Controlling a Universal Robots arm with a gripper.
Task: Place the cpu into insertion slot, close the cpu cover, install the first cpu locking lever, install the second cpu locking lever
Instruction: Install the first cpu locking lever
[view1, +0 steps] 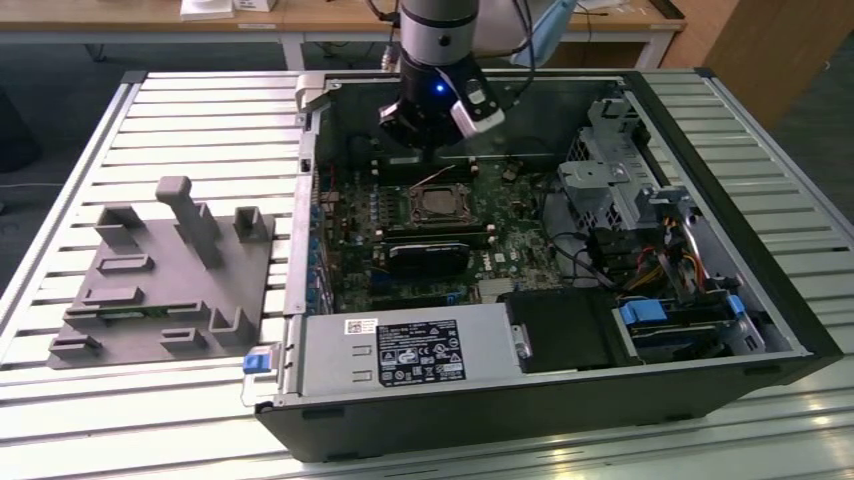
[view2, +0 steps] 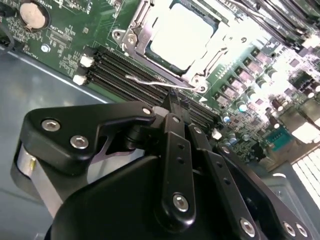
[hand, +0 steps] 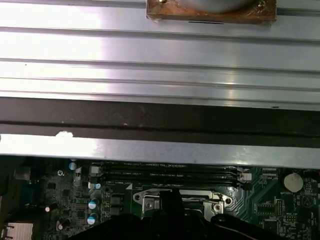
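Open computer case (view1: 767, 285) lies on a slatted aluminium table (view1: 200, 110). A grey moulded fixture (view1: 160, 270) sits on the slats at the exterior view's left, and wooden desks (view1: 334, 18) stand behind over dark floor. Cpu (view2: 182, 37) is seated in the insertion slot (view1: 412, 206) on the green motherboard (view2: 65, 30), with the cpu cover (view2: 137, 37) framing its edges. Gripper (view2: 172, 100) is low over the memory slots (view2: 120, 67), jaws drawn together, tips at a thin wire locking lever (view2: 145, 80). Contact is unclear.
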